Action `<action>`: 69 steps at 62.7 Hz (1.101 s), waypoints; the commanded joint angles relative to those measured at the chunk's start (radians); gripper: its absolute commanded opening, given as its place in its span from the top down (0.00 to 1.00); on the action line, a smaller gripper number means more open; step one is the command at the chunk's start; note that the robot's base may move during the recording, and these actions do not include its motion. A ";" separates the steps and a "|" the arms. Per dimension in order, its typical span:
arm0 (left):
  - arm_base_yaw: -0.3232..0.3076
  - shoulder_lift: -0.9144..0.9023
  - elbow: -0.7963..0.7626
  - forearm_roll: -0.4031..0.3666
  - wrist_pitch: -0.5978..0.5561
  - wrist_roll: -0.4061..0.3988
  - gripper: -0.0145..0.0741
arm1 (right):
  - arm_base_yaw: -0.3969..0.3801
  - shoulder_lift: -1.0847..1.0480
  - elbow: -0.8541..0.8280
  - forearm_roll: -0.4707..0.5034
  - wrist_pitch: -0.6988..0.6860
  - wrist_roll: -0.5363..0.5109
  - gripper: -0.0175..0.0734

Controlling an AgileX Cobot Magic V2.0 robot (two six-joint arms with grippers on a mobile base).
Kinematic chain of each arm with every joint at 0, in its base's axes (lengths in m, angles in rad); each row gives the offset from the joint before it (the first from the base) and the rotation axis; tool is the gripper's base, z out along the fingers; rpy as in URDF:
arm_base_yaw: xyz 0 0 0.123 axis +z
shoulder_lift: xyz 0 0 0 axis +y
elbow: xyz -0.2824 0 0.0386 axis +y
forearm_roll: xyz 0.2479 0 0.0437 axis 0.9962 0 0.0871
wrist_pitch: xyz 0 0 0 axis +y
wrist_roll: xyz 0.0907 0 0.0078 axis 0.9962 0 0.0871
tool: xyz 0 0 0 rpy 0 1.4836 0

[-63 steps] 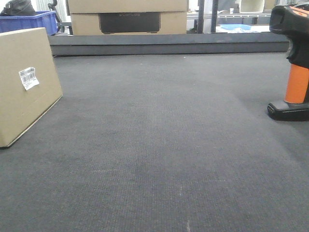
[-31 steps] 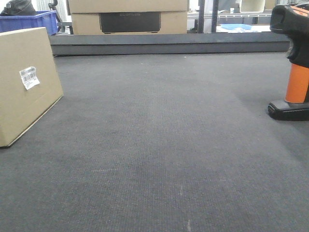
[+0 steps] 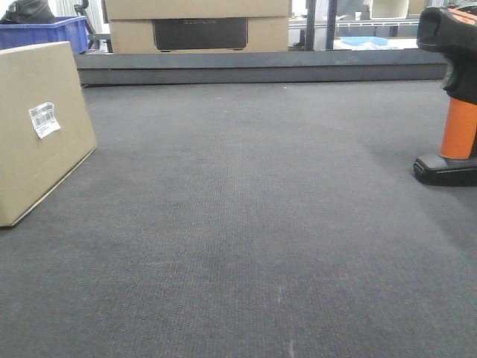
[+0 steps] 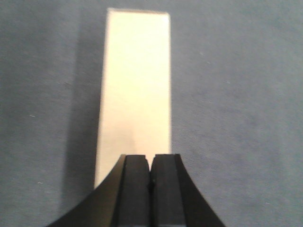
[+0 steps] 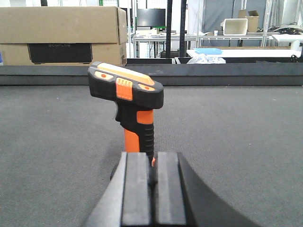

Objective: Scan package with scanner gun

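Note:
The package (image 3: 37, 127), a tan cardboard box, stands on edge at the left of the dark mat, its white barcode label (image 3: 44, 120) facing the middle. In the left wrist view its narrow top face (image 4: 136, 85) lies straight below, and my left gripper (image 4: 151, 158) hangs shut above its near end, apart from it. The scanner gun (image 3: 456, 97) stands upright at the right edge on its flat black base, orange handle below a black head. My right gripper (image 5: 151, 156) is shut and empty just short of the scanner gun (image 5: 130, 94). Neither arm shows in the front view.
A raised dark ledge (image 3: 261, 67) closes the far side of the mat. Behind it sit large cardboard boxes with a dark panel (image 3: 197, 26) and a blue bin (image 3: 48, 31). Shelving and tables fill the background (image 5: 227, 38).

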 commanded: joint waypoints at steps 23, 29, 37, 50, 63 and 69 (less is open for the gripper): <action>-0.032 0.013 0.034 0.093 0.020 -0.032 0.31 | 0.001 -0.002 0.000 0.002 -0.019 0.000 0.99; -0.032 0.032 0.063 0.091 0.038 -0.055 0.26 | 0.001 -0.002 0.000 0.002 -0.019 0.000 0.99; -0.032 0.048 0.099 0.091 0.023 -0.062 0.26 | 0.001 -0.002 0.000 0.002 -0.019 0.000 0.99; -0.032 0.074 0.117 0.075 0.009 -0.063 0.28 | 0.001 -0.002 0.000 0.002 -0.019 0.000 0.99; -0.034 0.104 0.117 0.031 0.020 -0.039 0.44 | 0.001 -0.002 0.000 0.002 -0.019 0.000 0.99; -0.034 0.104 0.117 0.010 0.018 -0.027 0.55 | 0.001 -0.002 0.000 0.002 -0.019 0.000 0.99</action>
